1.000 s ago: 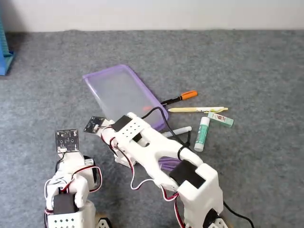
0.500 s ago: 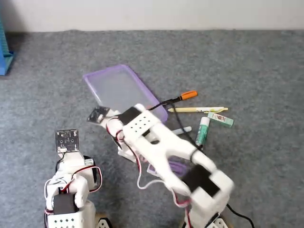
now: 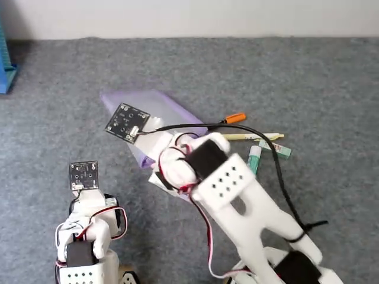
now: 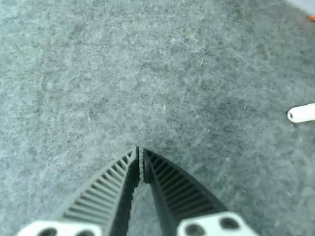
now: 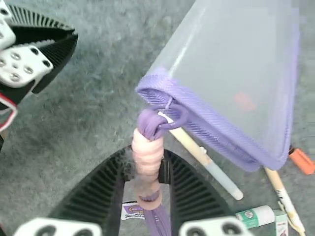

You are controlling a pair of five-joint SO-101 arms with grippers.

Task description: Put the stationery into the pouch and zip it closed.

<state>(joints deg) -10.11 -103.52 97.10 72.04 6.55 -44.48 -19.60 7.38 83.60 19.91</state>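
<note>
Where the pouch lies: the pouch [image 3: 155, 106], clear with purple edging, is on the grey carpet [image 3: 308, 77], with the loose stationery to its right in the high view.
Pouch corner: the corner nearest the arms sits tilted up off the carpet.
Zip pull [image 5: 147, 150]: a pink and purple tassel, tied to the ring at that corner.
Right gripper [image 5: 146, 162]: jaws closed on the zip pull, one on each side of it.
Left gripper [image 4: 140, 156]: jaws closed tip to tip with nothing between them, over bare carpet, apart from the pouch.
White pen [image 5: 212, 169]: beside the pouch's near edge, out on the carpet.
Orange marker [image 3: 228, 120]: on the carpet, tip toward the pouch's right edge.
Yellow pen [image 3: 251, 136]: just beside the marker, outside the pouch.
Glue stick [image 3: 254, 158]: near the yellow pen, partly hidden by the right arm [image 3: 237, 183].
Green item [image 3: 275, 148]: small, just beside the yellow pen's far end; what it is cannot be told.
</note>
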